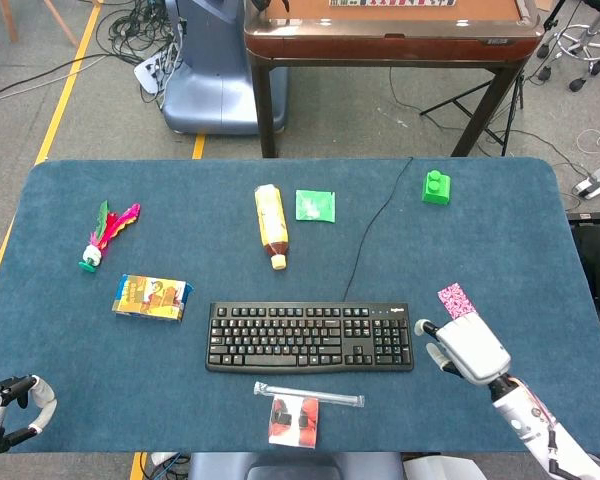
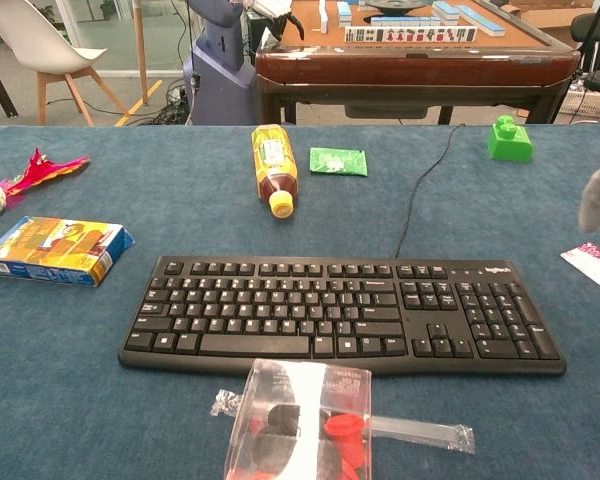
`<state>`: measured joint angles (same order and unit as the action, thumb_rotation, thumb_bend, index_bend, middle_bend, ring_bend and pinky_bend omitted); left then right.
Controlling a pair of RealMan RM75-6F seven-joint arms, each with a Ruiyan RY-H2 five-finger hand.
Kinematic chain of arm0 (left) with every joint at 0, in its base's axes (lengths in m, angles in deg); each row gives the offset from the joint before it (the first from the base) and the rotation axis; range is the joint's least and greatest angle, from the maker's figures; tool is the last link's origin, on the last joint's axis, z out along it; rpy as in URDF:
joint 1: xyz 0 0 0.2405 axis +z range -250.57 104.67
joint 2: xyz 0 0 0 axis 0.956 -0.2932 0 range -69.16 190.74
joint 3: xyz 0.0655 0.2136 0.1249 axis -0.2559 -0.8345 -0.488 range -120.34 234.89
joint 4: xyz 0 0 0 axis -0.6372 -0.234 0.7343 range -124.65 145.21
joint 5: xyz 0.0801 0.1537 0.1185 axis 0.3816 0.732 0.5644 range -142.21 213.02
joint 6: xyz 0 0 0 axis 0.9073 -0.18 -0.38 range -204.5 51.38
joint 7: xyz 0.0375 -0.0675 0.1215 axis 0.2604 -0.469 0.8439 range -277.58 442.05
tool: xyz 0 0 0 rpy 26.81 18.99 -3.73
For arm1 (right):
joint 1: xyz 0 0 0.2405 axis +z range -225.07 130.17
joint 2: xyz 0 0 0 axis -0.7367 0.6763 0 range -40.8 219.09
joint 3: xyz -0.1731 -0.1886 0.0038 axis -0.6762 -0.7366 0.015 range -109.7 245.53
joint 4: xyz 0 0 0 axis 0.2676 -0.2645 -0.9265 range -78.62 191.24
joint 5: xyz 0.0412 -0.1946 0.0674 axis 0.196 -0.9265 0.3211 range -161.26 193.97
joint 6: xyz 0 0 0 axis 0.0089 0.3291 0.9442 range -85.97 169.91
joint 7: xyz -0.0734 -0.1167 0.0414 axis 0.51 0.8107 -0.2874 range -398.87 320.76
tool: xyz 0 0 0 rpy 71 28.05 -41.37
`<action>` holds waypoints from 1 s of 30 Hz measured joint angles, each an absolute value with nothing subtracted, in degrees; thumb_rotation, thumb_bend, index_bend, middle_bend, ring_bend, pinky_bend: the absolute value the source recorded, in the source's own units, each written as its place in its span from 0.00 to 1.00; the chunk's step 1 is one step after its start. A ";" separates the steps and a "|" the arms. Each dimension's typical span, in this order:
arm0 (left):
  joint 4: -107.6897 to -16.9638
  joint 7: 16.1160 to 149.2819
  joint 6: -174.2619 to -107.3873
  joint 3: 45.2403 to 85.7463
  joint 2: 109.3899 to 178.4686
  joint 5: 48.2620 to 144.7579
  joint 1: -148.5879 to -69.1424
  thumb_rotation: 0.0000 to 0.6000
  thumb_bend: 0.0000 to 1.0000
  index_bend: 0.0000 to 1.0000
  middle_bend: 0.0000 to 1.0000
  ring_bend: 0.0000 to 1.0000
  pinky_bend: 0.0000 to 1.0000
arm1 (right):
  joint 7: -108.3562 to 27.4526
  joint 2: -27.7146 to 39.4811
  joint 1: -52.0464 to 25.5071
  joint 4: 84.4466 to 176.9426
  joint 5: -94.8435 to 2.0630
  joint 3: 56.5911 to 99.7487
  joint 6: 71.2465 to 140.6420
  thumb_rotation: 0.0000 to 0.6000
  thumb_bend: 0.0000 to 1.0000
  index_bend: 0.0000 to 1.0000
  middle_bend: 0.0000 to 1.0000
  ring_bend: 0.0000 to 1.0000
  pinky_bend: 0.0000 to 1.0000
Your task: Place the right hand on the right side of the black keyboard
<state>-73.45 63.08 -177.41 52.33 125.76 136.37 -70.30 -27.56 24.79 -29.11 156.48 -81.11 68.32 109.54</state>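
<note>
The black keyboard (image 1: 310,337) lies at the front middle of the blue table, and fills the chest view's centre as keyboard (image 2: 345,313). My right hand (image 1: 463,349) hovers just right of its number pad, fingers spread and holding nothing; it partly covers the pink card (image 1: 454,299). In the chest view only a white fingertip (image 2: 599,196) shows at the right edge. My left hand (image 1: 5,407) sits at the table's front left corner, fingers curled apart around nothing.
A tea bottle (image 1: 271,225), green packet (image 1: 315,205) and green block (image 1: 437,187) lie behind the keyboard; its cable (image 1: 370,235) runs back. A blue box (image 1: 152,297) and shuttlecock (image 1: 106,233) lie left. A clear packet (image 1: 295,412) lies in front.
</note>
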 measured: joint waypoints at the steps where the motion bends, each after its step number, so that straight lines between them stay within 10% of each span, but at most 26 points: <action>1: -73.46 62.99 -177.41 52.36 125.69 136.23 -70.27 1.00 0.30 0.59 0.66 0.66 0.89 | -26.91 24.30 -28.34 156.59 -80.83 68.57 108.38 1.00 0.62 0.42 1.00 1.00 1.00; 30: -73.45 61.72 -176.15 52.60 124.12 134.43 -70.11 1.00 0.30 0.60 0.66 0.66 0.89 | -11.99 15.01 -18.34 156.16 -70.26 67.06 91.42 1.00 1.00 0.37 1.00 1.00 1.00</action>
